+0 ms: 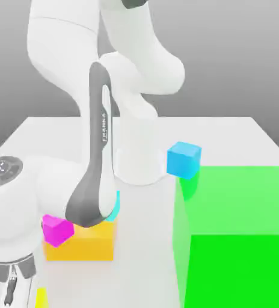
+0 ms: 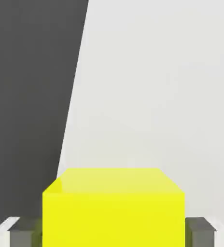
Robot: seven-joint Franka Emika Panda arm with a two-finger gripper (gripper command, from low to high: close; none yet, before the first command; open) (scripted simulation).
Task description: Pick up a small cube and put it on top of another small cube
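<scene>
The small bright yellow cube (image 2: 114, 207) sits on the white table between my two dark fingers (image 2: 201, 231), which press against its two sides. My gripper (image 2: 113, 234) is shut on this cube. In the exterior view the hand (image 1: 11, 283) hangs low at the near left corner, with a sliver of the yellow cube (image 1: 41, 298) beside it. A small magenta cube (image 1: 56, 230) rests on the left end of a flat orange-yellow block (image 1: 85, 243). A small cyan cube (image 1: 184, 159) stands at the block's right end.
A large bright green block (image 1: 238, 234) takes up the exterior view's right side. The white robot base (image 1: 136, 162) stands mid-table, and the arm's dark link (image 1: 97, 174) slants over the orange block. The table's edge (image 2: 73, 111) runs close to the yellow cube.
</scene>
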